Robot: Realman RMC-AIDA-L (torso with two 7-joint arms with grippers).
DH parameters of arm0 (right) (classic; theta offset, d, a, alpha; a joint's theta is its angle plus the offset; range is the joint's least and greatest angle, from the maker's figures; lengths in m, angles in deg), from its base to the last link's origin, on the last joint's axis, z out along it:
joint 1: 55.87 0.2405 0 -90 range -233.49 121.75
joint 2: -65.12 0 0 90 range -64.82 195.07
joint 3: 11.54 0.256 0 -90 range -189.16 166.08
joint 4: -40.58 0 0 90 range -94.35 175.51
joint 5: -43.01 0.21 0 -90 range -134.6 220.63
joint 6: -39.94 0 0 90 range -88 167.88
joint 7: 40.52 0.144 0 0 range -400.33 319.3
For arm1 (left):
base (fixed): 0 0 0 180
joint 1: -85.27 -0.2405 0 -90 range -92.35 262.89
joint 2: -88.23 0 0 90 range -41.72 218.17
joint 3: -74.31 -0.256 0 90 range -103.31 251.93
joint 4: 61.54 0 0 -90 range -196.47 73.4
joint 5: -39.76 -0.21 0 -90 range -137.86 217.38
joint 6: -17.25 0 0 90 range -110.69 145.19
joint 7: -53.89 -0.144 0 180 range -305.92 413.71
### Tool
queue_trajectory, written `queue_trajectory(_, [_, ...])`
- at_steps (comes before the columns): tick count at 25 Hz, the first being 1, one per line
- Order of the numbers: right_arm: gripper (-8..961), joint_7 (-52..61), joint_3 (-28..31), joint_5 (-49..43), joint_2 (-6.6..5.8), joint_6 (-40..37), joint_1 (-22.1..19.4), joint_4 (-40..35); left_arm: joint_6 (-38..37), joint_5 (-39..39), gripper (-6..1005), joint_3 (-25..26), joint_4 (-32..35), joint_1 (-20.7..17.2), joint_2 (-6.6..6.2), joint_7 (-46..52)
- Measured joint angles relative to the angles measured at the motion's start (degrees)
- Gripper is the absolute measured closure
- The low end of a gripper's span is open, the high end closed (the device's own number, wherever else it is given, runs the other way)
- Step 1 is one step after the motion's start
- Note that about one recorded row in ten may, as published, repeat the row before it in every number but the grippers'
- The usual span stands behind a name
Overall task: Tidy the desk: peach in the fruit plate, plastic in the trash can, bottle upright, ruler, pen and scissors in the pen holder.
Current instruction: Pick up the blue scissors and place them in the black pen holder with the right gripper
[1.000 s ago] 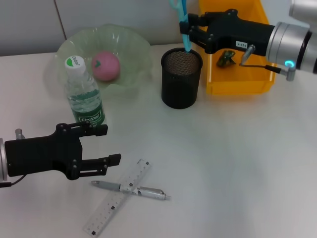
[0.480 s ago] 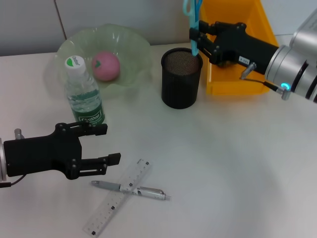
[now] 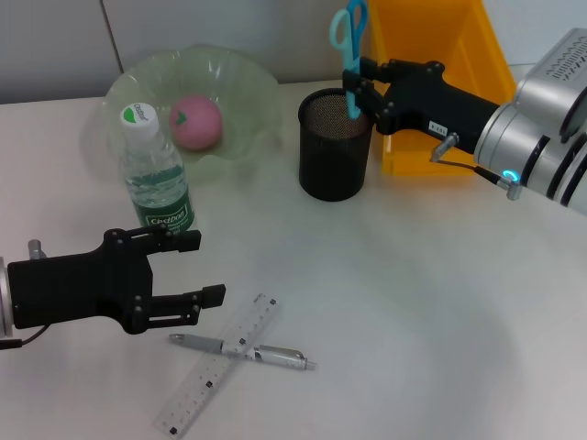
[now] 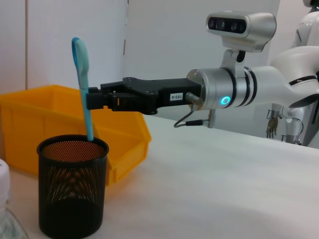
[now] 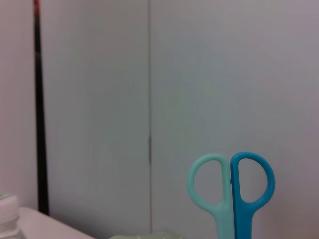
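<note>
Blue scissors (image 3: 349, 41) hang handles-up over the black mesh pen holder (image 3: 335, 151), blade tips just at its opening. My right gripper (image 3: 355, 88) is shut on the scissors just above the rim; the left wrist view shows it (image 4: 90, 98) pinching the scissors (image 4: 82, 79) over the pen holder (image 4: 72, 194). The peach (image 3: 195, 121) lies in the green fruit plate (image 3: 252, 87). The bottle (image 3: 156, 179) stands upright beside it. Ruler (image 3: 215, 376) and pen (image 3: 243, 350) lie crossed at the table's front. Just left of them my left gripper (image 3: 204, 268) hovers open and empty. The plastic is hidden.
A yellow bin (image 3: 413, 158) stands right of the pen holder, with my right arm reaching across it. The right wrist view shows the scissor handles (image 5: 232, 191) against a white wall.
My right gripper has moved left and lowered the scissors, so their blades now reach down to the pen holder's opening. The left arm has not moved.
</note>
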Motion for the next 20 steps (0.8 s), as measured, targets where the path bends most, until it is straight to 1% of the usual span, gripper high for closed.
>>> queue_trajectory(3, [724,-2.36,-0.48,2.06,-0.13,0.41,0.88,2.11,-0.10,0.00,202,0.00,-0.09,0.00,0.01,0.00])
queue_trajectory(8, [723,-2.49,-0.69,2.04,-0.10,0.92,1.68,3.33,-0.53,0.00,202,0.00,-0.22,-0.12,0.06,0.01])
queue_trajectory(20, [720,-2.59,-0.71,2.32,0.04,3.08,2.25,4.25,-1.19,0.46,202,0.00,0.05,-0.68,0.02,0.01])
